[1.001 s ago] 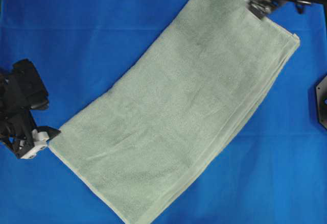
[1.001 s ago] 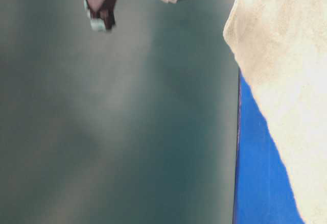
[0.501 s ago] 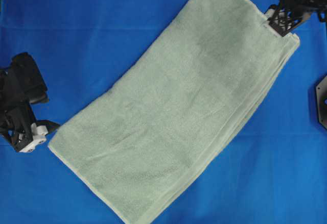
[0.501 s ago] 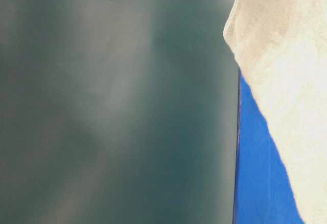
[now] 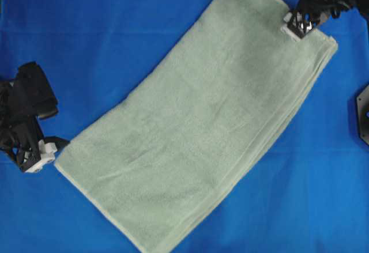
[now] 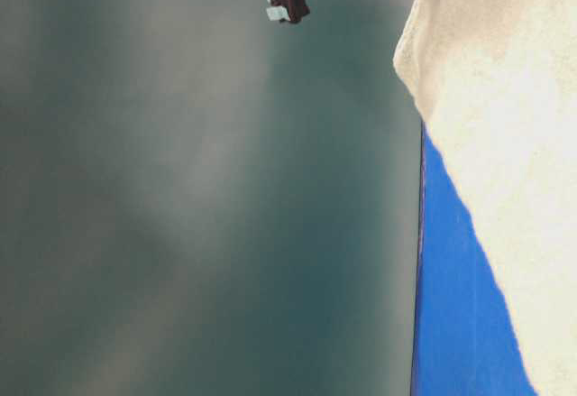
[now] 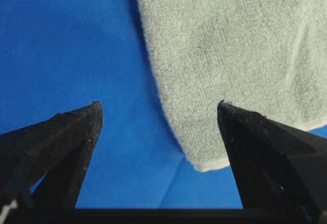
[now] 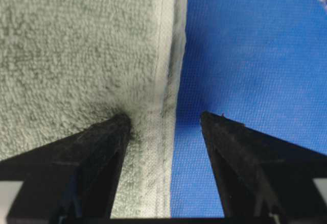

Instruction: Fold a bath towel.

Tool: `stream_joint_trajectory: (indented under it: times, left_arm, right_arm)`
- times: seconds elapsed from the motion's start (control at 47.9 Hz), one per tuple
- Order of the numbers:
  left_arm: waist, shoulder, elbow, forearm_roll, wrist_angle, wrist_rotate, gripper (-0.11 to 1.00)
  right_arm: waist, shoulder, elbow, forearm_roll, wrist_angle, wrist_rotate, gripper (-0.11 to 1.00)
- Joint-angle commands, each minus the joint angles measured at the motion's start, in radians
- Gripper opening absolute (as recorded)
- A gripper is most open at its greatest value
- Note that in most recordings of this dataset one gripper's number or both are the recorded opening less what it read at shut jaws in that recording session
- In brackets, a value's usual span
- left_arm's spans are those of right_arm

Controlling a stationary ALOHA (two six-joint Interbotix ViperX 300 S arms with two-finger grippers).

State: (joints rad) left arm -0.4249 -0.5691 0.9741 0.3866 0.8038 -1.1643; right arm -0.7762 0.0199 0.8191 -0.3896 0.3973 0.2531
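Lying flat, doubled bath towel (image 5: 202, 126), pale sage, fuzzy.

— What sort of place is this?
— A robot lab bench, by the look: a blue cloth (image 5: 115, 22) spread flat under two black arms — one gripper (image 5: 41, 154) at its left edge, another (image 5: 297, 25) at the far right corner.

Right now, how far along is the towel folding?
Done: the bath towel lies flat, apparently already doubled, with stacked hems along its right edge. In hand: the open right gripper straddles its top edge, and the open left gripper hovers beside its lower-left corner. Left: gripping and folding it again.
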Motion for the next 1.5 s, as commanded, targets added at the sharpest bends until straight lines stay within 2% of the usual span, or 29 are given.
stream_joint_trajectory:
  times: [0.0, 0.125, 0.188, 0.25, 0.355, 0.396, 0.626, 0.814, 1.022, 1.168, 1.335, 1.481]
  left_arm:
    - [0.0, 0.002, -0.023, 0.003, -0.005, 0.0, 0.86]
    - [0.0, 0.002, -0.025, 0.003, -0.005, 0.0, 0.86]
    - [0.0, 0.002, -0.025, 0.003, -0.005, 0.002, 0.86]
    - [0.0, 0.002, -0.025, 0.003, -0.005, 0.002, 0.86]
    - [0.0, 0.002, -0.025, 0.003, -0.005, 0.002, 0.86]
    - [0.0, 0.0, -0.025, 0.003, -0.005, 0.002, 0.86]
    - [0.002, -0.002, -0.025, 0.003, -0.005, 0.002, 0.86]
    - [0.0, -0.002, -0.028, -0.002, -0.006, 0.002, 0.86]
    - [0.0, 0.002, -0.035, -0.002, -0.005, 0.002, 0.86]
    - [0.002, 0.003, -0.037, -0.002, -0.009, 0.002, 0.86]
    - [0.0, 0.003, -0.038, -0.002, -0.025, 0.003, 0.86]
    - [0.0, 0.003, -0.038, -0.002, -0.034, 0.003, 0.86]
  right_arm:
    - [-0.028, 0.043, 0.015, 0.005, -0.015, 0.003, 0.62]
    - [-0.026, 0.043, 0.041, 0.029, -0.02, 0.003, 0.61]
    - [-0.026, 0.043, 0.054, 0.035, -0.025, 0.003, 0.57]
    - [-0.028, 0.041, 0.067, 0.04, -0.029, 0.003, 0.47]
    - [-0.021, 0.031, 0.087, 0.057, -0.035, 0.003, 0.21]
    - [-0.02, 0.029, 0.094, 0.064, -0.035, 0.003, 0.16]
    - [0.002, 0.0, 0.1, 0.089, -0.028, 0.005, 0.16]
    - [0.043, -0.15, 0.094, 0.126, 0.04, 0.026, 0.16]
    - [0.169, -0.325, 0.054, 0.207, 0.133, 0.043, 0.15]
    - [0.298, -0.377, 0.002, 0.219, 0.173, 0.098, 0.15]
    - [0.449, -0.342, -0.054, 0.218, 0.175, 0.178, 0.15]
    - [0.624, -0.233, -0.141, 0.215, 0.16, 0.25, 0.15]
